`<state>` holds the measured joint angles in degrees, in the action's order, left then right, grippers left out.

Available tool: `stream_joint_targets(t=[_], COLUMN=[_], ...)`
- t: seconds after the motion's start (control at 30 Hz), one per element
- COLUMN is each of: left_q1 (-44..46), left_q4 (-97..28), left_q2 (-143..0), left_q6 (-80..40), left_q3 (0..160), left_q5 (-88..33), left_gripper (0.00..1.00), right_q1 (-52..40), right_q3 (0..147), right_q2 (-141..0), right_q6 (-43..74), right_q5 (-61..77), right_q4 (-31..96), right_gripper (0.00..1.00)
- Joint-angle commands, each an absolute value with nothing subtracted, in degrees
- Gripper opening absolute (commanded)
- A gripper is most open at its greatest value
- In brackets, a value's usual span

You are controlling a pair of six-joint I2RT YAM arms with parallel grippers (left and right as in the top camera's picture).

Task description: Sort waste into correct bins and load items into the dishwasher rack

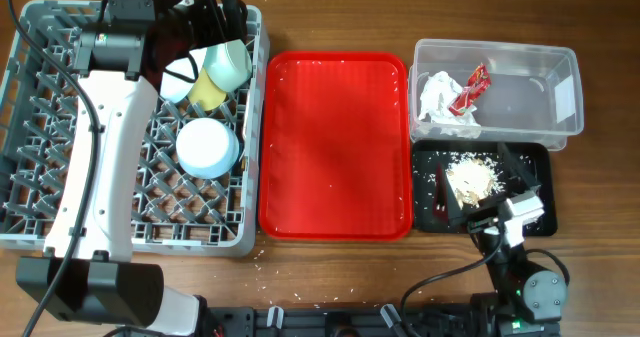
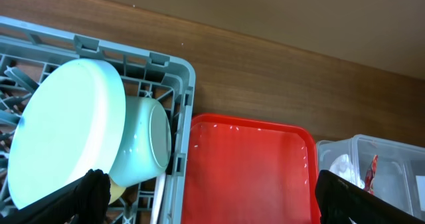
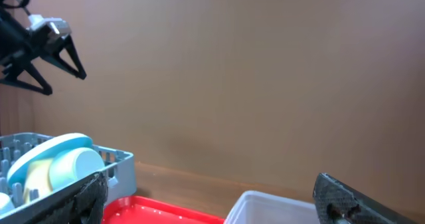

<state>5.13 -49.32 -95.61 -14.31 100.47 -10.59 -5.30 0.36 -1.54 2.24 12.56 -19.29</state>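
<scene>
The grey dishwasher rack (image 1: 30, 127) holds a pale blue plate (image 1: 180, 77) on edge, a tilted bowl (image 1: 228, 62), a yellow cup (image 1: 208, 92) and an upturned bowl (image 1: 207, 147). My left gripper (image 1: 222, 12) is open and empty above the rack's far right corner. In the left wrist view (image 2: 212, 207) it hangs over the plate (image 2: 66, 131), the bowl (image 2: 143, 141) and the rack's rim (image 2: 179, 71). The clear tub (image 1: 540, 72) holds the napkin (image 1: 440, 97) and the red wrapper (image 1: 470, 87). The black tray (image 1: 535, 157) holds food scraps (image 1: 470, 177). My right gripper (image 1: 487, 184) is open above them. Fork and chopstick cannot be made out.
The flat red serving tray (image 1: 335, 142) lies between the rack and the bins, with only tiny crumbs on it. Crumbs also lie on the table by its front edge. The right wrist view (image 3: 209, 207) looks level across the red tray (image 3: 159, 214) toward a brown wall.
</scene>
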Motion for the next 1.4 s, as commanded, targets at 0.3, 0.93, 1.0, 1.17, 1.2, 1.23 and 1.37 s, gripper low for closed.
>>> stream_joint_targets(t=[0.3,0.93,1.0,1.17,1.2,1.23,1.37], left_q1=[5.08,5.08,5.08,5.08,5.08,5.08,5.08], left_q4=[-49.15,-49.17,-49.17,-49.15,-49.15,-49.17,-49.17], left_q2=[-95.53,-89.8,-85.21,-60.88,-55.46,-50.13,-36.4], left_q6=[-14.85,-14.85,-14.83,-14.85,-14.85,-14.83,-14.83], left_q3=[100.51,100.51,100.51,100.51,100.51,100.51,100.51], left_q5=[-11.07,-11.05,-11.05,-11.05,-11.05,-11.07,-11.07], left_gripper=[1.0,1.0,1.0,1.0,1.0,1.0,1.0], right_q1=[-5.23,-5.23,-5.23,-5.23,-5.23,-5.23,-5.23], right_q3=[0.32,0.32,0.32,0.32,0.32,0.32,0.32], right_q2=[-0.27,-0.27,-0.27,-0.27,-0.27,-0.27,-0.27], right_q6=[1.52,1.52,1.54,1.52,1.52,1.52,1.52], right_q5=[7.09,7.09,7.11,7.11,7.11,7.11,7.11], right_q4=[-0.43,-0.43,-0.43,-0.43,-0.43,-0.45,-0.43], right_gripper=[1.0,1.0,1.0,1.0,1.0,1.0,1.0])
